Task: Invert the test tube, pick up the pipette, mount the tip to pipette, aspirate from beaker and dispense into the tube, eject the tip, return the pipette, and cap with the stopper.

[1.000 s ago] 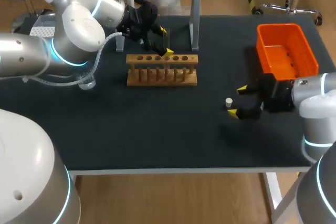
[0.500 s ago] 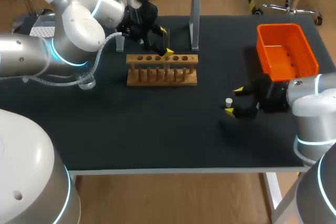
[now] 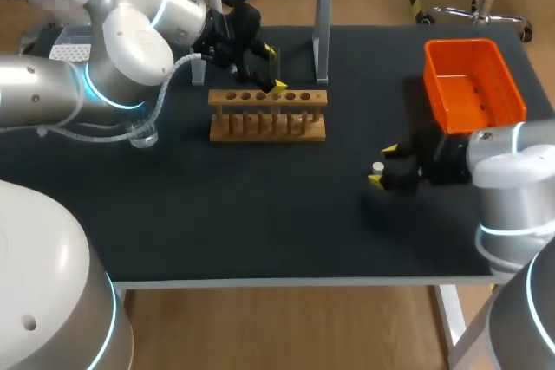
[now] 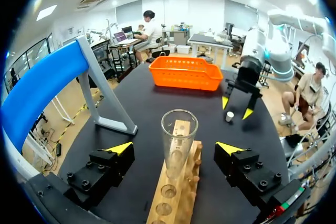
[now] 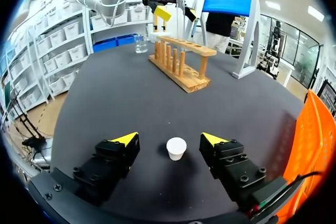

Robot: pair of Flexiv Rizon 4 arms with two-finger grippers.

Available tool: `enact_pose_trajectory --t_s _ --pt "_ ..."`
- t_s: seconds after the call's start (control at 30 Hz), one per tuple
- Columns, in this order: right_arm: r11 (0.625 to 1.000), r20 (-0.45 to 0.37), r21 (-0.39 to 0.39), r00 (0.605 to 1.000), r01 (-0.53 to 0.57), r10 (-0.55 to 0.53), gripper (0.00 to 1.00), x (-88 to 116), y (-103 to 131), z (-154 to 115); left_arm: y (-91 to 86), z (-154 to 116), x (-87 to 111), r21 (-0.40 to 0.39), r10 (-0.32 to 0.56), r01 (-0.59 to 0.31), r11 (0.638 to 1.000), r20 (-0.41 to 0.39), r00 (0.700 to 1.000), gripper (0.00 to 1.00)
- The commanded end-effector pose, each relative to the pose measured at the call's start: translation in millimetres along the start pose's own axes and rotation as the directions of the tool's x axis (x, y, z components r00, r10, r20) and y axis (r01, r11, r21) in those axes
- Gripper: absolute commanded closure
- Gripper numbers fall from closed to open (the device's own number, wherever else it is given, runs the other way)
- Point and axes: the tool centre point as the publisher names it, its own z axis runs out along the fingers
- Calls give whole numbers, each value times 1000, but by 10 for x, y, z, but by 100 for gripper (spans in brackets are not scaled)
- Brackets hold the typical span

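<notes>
Sitting on the black table point(image 3: 260, 214) between the right gripper's point(image 5: 170, 139) spread-out fingers is the little white stopper point(image 5: 176, 148). Neither yellow tip touches it, so nothing's grabbed there. The orange basket point(image 3: 473, 84) is just beside that arm. Over at the wooden rack point(image 4: 173, 192), the left gripper point(image 4: 174, 148) is wide open too. It has one finger on each side of the glass test tube point(image 4: 178, 135), with clear gaps both ways. The tube stands upright in a rack hole, mouth up. The beaker point(image 3: 143, 136) sits off to the rack's left.
</notes>
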Motion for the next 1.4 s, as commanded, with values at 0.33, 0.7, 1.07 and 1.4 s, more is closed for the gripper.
enact_pose_trajectory --t_s 0.33,0.7,1.07,1.4 --pt "1000 6 3 1000 -7 7 38 -29 -5 61 -7 -2 -10 -4 -1 1 1000 -3 1000 0" --pt "1000 13 6 1000 -7 7 50 -45 -15 67 -7 -2 -10 -4 -1 1 1000 -3 1000 0" --pt "1000 9 9 1000 1 -1 51 -41 -21 79 -7 -2 -10 -4 -1 1 1000 -3 1000 0" --pt "1000 11 14 1000 8 -8 52 -35 -29 80 -7 -2 -10 -4 -1 1 1000 -3 1000 0"
